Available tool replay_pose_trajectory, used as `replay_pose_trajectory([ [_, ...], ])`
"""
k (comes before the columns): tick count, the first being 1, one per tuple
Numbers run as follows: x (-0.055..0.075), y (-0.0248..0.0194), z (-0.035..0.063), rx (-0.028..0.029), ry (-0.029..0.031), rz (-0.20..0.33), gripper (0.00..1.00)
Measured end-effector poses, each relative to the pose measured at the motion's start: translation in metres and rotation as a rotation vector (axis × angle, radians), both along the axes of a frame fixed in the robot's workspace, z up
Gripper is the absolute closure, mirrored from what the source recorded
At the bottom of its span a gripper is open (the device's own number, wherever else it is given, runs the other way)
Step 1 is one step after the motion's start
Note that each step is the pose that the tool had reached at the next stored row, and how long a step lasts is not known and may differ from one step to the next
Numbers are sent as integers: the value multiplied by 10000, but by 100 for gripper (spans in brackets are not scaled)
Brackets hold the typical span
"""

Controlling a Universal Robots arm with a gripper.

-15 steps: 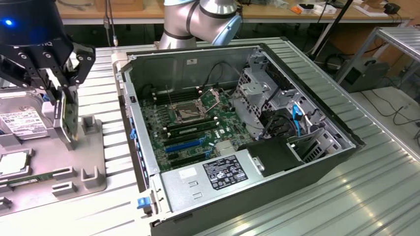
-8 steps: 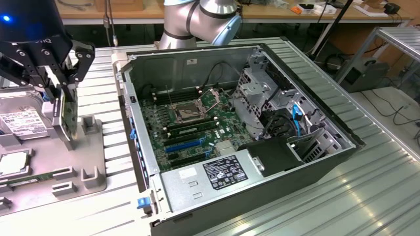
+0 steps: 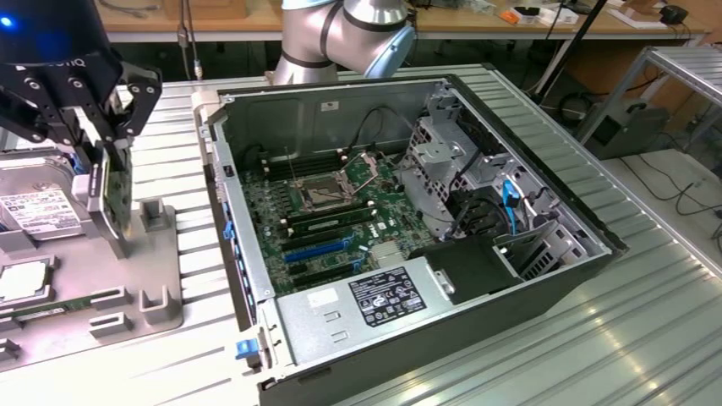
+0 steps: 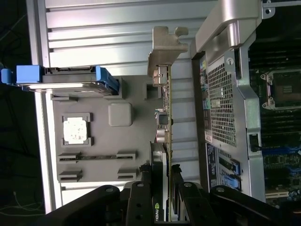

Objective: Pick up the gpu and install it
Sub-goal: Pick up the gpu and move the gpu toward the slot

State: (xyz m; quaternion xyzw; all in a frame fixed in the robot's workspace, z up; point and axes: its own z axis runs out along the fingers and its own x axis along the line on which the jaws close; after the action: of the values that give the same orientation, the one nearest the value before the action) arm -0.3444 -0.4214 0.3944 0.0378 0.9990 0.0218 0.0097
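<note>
The gpu [image 3: 117, 199] hangs on edge at the exterior view's left, over the grey parts tray [image 3: 169, 254]. My gripper [image 3: 107, 139] is shut on its upper edge, a black finger on each face. In the wrist view the gpu [image 4: 164, 117] is seen edge-on: a thin green board with its silver bracket at the far end, clamped between my fingers [image 4: 141, 197]; my gripper [image 4: 162, 200] sits over the card. I cannot tell whether the card's lower edge still touches the tray. The open computer case [image 3: 418, 220] lies to the exterior view's right of the card.
The tray also carries a silver hard drive [image 3: 34, 207], a processor [image 3: 23, 279] and a memory stick [image 3: 57, 306]. Inside the case lie the motherboard with blue expansion slots [image 3: 316, 249], a drive cage [image 3: 451, 161] and the power supply [image 3: 378, 296]. Ribbed metal table [image 3: 631, 338] surrounds everything.
</note>
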Motion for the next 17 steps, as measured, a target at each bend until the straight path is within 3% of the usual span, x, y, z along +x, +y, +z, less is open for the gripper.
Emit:
replay_pose_trajectory([
  [17,0,0,103,0,1,0,73],
])
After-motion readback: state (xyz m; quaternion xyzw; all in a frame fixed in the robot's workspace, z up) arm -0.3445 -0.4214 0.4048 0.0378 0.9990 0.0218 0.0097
